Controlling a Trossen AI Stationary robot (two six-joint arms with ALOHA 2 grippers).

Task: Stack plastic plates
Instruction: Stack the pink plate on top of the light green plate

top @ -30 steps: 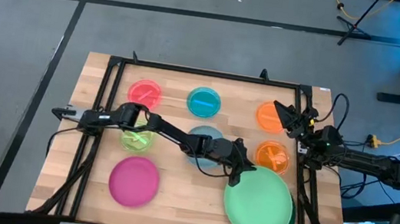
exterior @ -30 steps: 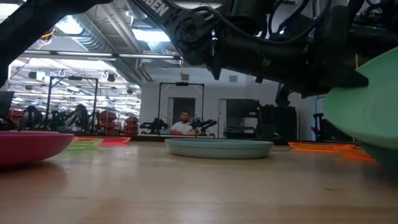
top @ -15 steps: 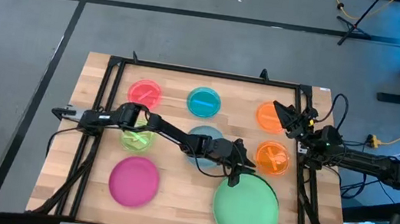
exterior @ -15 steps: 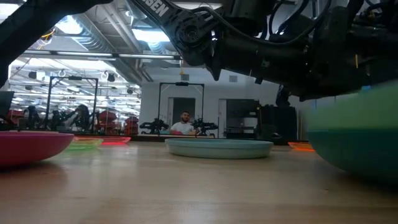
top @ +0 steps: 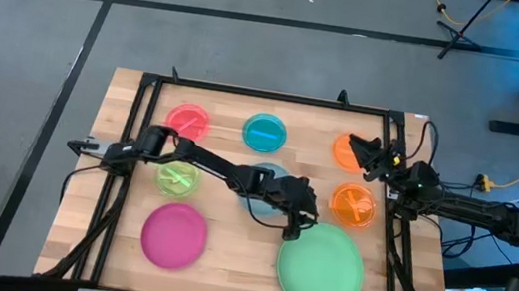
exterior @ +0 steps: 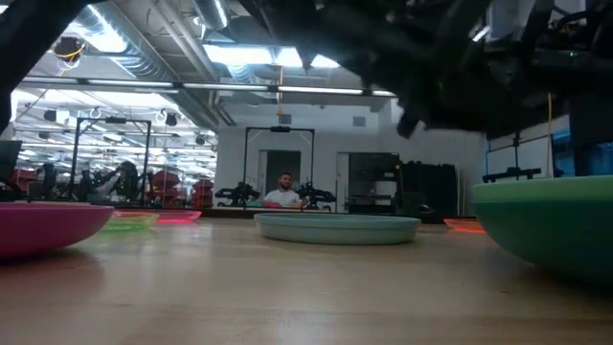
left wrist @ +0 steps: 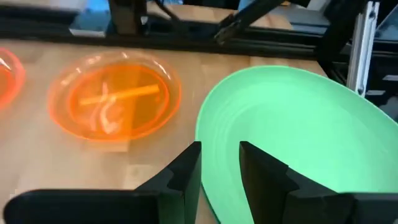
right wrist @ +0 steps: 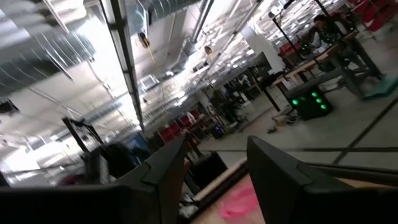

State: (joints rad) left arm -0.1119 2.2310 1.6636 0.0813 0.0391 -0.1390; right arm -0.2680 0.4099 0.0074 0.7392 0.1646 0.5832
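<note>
Pale wood-plank table (top: pixel 224 262), smooth round mint green plate (top: pixel 322 267), left end effector (top: pixel 289 232) released beside it

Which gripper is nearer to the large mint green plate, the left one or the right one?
The left. The left gripper is at the mint green plate, at its rim on the side toward the table's middle. The right gripper is farther off, over the back orange plate.

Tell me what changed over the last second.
The left tool lowered the tilted mint green plate flat onto the dark green plate, let go, and backed off toward the grey-blue plate. The right tool, near the orange plates, barely moved; the other plates stayed put.
</note>
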